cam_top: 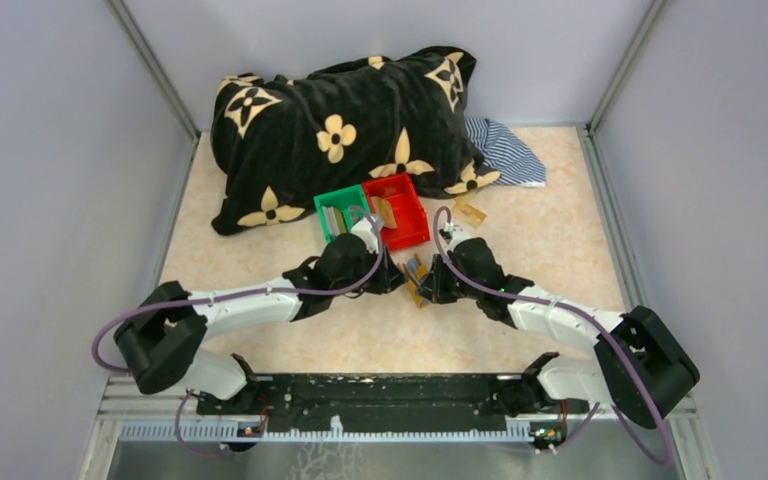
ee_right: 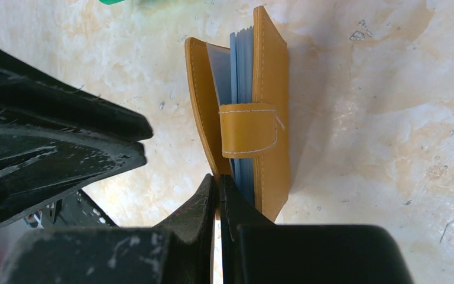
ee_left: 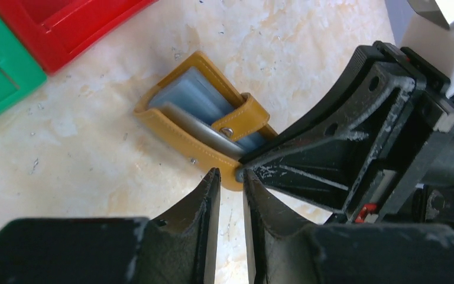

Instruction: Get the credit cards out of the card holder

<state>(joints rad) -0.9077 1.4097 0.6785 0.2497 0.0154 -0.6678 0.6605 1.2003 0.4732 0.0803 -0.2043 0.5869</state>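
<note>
The right tool [ee_right: 217, 180] is pinching shut on one cover of the card holder [ee_right: 270, 89], which is standing on edge on the desk [ee_right: 378, 118]. The left tool [ee_left: 229, 176] is hovering narrowly apart at its corner. The strap [ee_right: 249, 131] is crossing the opening, so pulling the credit cards [ee_left: 204, 135] could jam them or tug the holder loose. The red bin [ee_left: 77, 29] and green bin [ee_left: 6, 71] are crowding close behind.

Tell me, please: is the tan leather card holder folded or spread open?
Folded: the tan leather card holder has its covers close together, strap tab bridging them.

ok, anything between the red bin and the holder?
Nothing. In the left wrist view only bare table lies between the red bin and the holder.
</note>
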